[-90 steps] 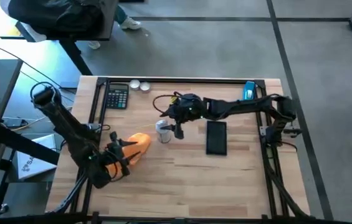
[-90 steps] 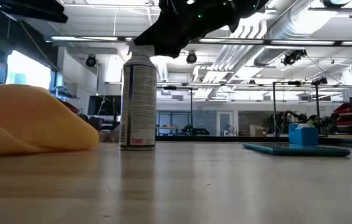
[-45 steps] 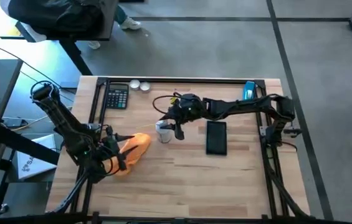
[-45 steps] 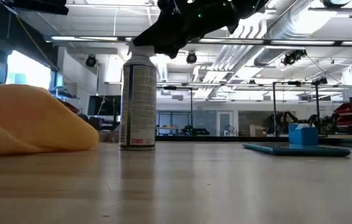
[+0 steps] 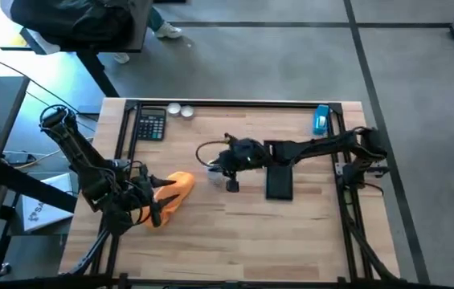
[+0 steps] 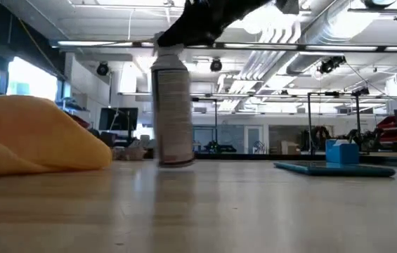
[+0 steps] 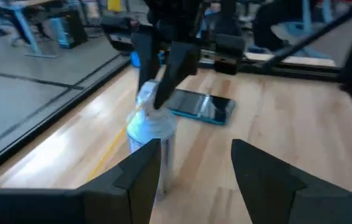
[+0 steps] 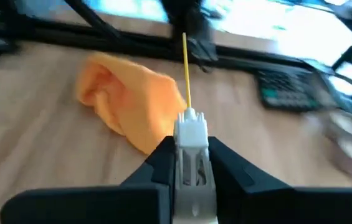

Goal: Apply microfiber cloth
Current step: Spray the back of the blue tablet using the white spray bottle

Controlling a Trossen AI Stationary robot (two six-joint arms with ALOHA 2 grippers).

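Lower left of the high view: the left gripper (image 5: 153, 201) is held with fingers spread, touching the near edge of the microfiber cloth (image 5: 177, 189), nothing grasped. Frame centre: the right gripper (image 5: 225, 163) is clamped on the spray can (image 6: 172, 112), seen tilted in the low view. Risk: can tipped by the clamped gripper; cloth pushed, not gripped.

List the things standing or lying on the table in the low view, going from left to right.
Soft orange microfiber cloth → upright white spray can, gripped at its top by the right gripper → flat dark glossy device with a small blue box behind it.
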